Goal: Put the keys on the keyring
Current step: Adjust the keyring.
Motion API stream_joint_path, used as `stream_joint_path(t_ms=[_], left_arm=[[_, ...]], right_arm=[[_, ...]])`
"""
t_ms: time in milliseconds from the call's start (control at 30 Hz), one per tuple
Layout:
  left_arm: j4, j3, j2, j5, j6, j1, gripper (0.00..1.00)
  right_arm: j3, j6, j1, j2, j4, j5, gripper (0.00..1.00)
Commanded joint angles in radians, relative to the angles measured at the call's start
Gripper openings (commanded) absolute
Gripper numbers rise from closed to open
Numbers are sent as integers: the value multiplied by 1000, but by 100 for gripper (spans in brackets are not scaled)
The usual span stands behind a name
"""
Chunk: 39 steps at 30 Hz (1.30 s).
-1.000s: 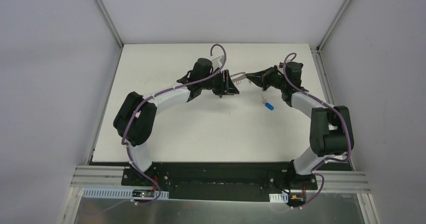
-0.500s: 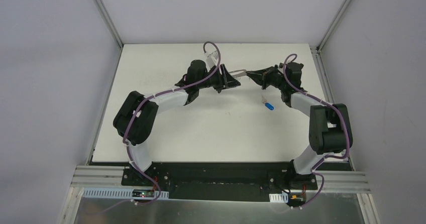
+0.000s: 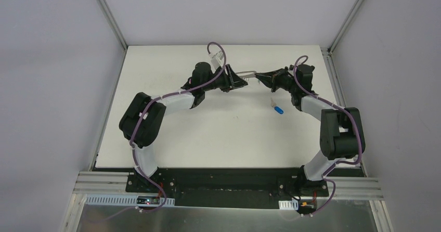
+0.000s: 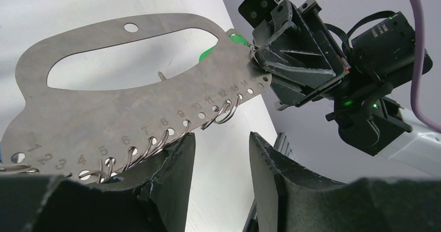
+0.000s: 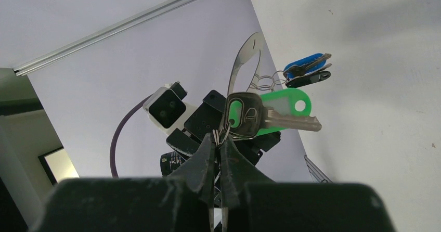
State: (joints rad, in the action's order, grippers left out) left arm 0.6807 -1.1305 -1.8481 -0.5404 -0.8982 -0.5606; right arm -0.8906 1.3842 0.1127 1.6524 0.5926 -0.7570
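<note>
- Where the two arms meet at the upper centre of the overhead view, the keyring (image 3: 249, 74) bridges the left end effector (image 3: 235, 80) and the right end effector (image 3: 262, 78); a loose blue key (image 3: 279, 109) lies on the table (image 3: 208, 133) just below the right one, so the right arm is the nearer to it
- Left wrist view: the left end effector's jaws stand part-open, with bare table in the gap; the keyring's ringed edge runs from lower left to upper right beside one finger (image 4: 174, 164), and I cannot tell whether it rests on it. The keyring's upper-right tip meets the right end effector, with the green key (image 4: 209, 54) behind it
- Right wrist view: the right end effector is pinched tight on the small ring (image 5: 224, 130) that carries the green key, whose shaft points right; the keyring stands edge-on above, with a hung blue key (image 5: 304, 64) and a black tag (image 5: 314, 78) at upper right. Threading that ring into an end hole looks like the step in hand
</note>
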Motion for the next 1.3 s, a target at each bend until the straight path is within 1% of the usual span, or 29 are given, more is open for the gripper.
stream_joint_path(t_ms=[0, 167, 433, 500, 600, 700, 900, 1033, 1267], left_arm=[[112, -5, -16, 16, -26, 14, 44], [177, -19, -31, 1, -68, 14, 43], [222, -28, -52, 17, -111, 16, 39], [236, -35, -60, 14, -123, 15, 37], [248, -39, -60, 10, -131, 16, 29], [248, -31, -54, 9, -132, 16, 23], [211, 3, -19, 14, -107, 37, 22], [178, -2, -8, 15, -87, 55, 22], [143, -38, -27, -2, -77, 59, 13]], right_arm=[[-8, 20, -3, -19, 61, -45, 0], [1, 13, -2, -14, 61, -37, 0], [11, 3, 1, -19, 59, -31, 0], [12, -1, 1, -19, 58, -30, 0], [12, -8, 1, -20, 54, -27, 0], [13, -15, 1, -15, 50, -24, 0], [13, -25, 2, -13, 44, -22, 0], [12, -27, 3, -12, 41, -22, 0], [13, -36, 2, -16, 33, -21, 0]])
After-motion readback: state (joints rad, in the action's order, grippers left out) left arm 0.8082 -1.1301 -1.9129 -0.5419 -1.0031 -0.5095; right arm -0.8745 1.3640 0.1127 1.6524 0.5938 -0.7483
